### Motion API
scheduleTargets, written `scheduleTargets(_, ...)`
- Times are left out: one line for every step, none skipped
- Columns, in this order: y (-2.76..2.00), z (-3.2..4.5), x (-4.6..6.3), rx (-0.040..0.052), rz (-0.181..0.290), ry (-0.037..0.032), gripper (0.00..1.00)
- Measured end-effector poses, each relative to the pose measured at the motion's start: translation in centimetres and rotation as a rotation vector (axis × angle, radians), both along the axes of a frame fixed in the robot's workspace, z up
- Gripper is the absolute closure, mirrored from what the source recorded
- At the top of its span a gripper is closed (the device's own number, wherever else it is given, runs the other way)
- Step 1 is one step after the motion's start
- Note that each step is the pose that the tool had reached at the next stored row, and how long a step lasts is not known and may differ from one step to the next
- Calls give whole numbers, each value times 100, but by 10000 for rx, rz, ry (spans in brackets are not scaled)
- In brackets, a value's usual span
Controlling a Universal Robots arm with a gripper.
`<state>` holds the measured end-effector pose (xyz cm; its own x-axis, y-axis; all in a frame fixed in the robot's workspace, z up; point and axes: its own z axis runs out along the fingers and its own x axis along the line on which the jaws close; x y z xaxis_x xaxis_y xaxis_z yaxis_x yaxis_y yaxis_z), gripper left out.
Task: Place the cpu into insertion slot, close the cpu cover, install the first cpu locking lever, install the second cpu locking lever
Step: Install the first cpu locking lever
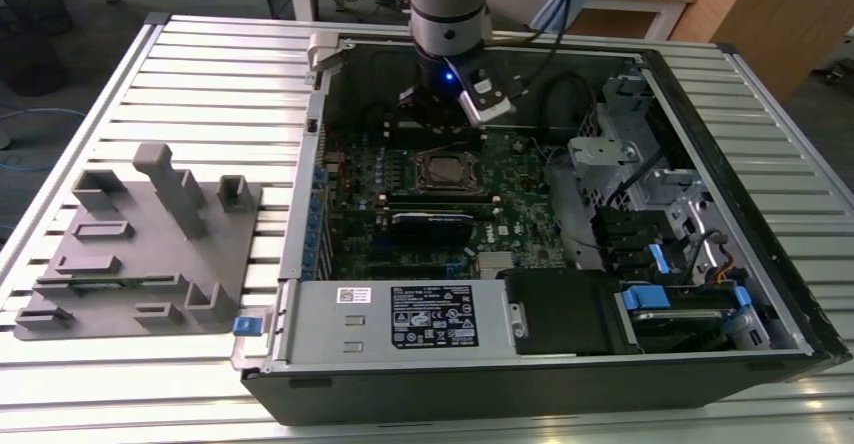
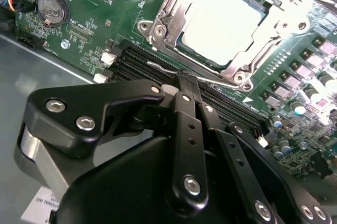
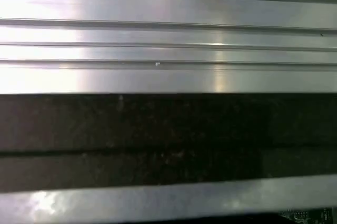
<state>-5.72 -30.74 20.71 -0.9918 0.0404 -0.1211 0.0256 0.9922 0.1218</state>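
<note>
Fingers [image 2: 185, 79] pressed together, tips meeting with nothing between them, just beside the socket.

Largest first: slatted bench [image 1: 200, 74], open computer case [image 1: 561, 364] at frame centre, green board [image 1: 521, 214]. Upper right in the second wrist view, the cpu [image 2: 224, 21] sits in the insertion slot [image 2: 179, 40], the cpu cover [image 2: 163, 16] framing it, and a thin lever [image 2: 163, 67] lies near the fingertips.

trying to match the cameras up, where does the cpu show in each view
Exterior view: the cpu sits in the insertion slot mid-board, just below the gripper.
Second wrist view: the cpu lies framed by the cpu cover, beyond the gripper.
First wrist view: metal slats, no cpu.
Shared landmark: green circuit board.
</note>
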Motion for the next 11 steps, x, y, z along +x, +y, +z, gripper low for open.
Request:
scheduleTargets(0,-6,5,1,0,0,89)
scheduleTargets(0,-8,10,-1,0,1,89)
scheduleTargets(0,-10,15,-2,0,1,89)
scheduleTargets(0,-13,20,0,0,1,89)
scheduleTargets(0,-15,24,1,0,0,89)
scheduleTargets(0,-18,28,1,0,0,89)
scheduleTargets(0,-20,31,0,-1,0,89)
scheduleTargets(0,-21,32,0,-3,1,89)
scheduleTargets(0,-22,35,-1,-4,1,89)
scheduleTargets(0,-24,38,0,-4,0,89)
scheduleTargets(0,-26,41,0,-6,0,89)
